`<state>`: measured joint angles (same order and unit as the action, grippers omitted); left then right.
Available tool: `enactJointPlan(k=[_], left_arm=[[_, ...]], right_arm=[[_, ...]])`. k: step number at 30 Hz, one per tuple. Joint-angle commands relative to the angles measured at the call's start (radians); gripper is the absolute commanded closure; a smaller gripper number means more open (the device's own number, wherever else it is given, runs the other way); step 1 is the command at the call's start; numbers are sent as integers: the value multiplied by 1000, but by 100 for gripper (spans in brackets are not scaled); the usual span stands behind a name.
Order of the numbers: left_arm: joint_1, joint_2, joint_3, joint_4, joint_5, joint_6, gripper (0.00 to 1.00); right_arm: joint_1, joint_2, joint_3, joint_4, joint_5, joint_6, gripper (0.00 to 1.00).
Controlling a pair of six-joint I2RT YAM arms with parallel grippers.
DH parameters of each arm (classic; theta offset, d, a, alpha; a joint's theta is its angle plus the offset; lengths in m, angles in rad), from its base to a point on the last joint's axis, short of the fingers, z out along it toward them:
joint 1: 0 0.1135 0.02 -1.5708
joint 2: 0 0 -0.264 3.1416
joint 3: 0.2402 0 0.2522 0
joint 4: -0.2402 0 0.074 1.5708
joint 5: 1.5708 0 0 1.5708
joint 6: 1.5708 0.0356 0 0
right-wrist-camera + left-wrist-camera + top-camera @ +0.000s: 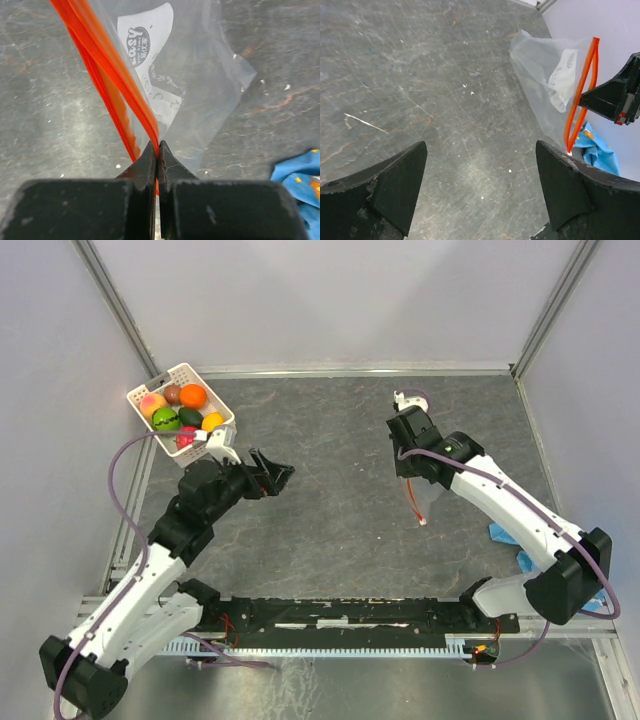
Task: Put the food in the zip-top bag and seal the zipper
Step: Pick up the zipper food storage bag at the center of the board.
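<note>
The food (193,395), several small toy fruits and vegetables, lies in a white perforated basket (212,390) at the far left. My right gripper (158,147) is shut on one lip of the orange-red zipper (110,60) and holds the clear zip-top bag (200,90) above the table with its mouth slightly parted. In the top view the bag (428,502) hangs below the right gripper (410,476). My left gripper (272,475) is open and empty, right of the basket and pointing at the bag (545,75). Its jaws (480,185) stand wide apart over bare table.
A blue patterned cloth (503,532) lies on the table under the right arm, and shows in the right wrist view (300,175). A black rail (350,615) runs along the near edge. Metal frame posts stand at the far corners.
</note>
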<state>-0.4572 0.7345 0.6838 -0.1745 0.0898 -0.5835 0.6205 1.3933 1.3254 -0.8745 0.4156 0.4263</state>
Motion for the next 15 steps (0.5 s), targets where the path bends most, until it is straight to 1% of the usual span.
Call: enactJointPlan(k=[1,8,12,15], left_arm=[[-64,83,2,173,13,-72,5],[-258,239,61,240,-129,-43,6],[-317,302,59,314,-186,-41,6],[-364,358,50,399,-220,-40,8]], right_arm=[[16,-52,-55,111,-131,47,98],[24,-56,-59,176,-184,70,98],[24,-30,-27,182,-207,71,98],[23,-13,-10,190,-223,72,98]])
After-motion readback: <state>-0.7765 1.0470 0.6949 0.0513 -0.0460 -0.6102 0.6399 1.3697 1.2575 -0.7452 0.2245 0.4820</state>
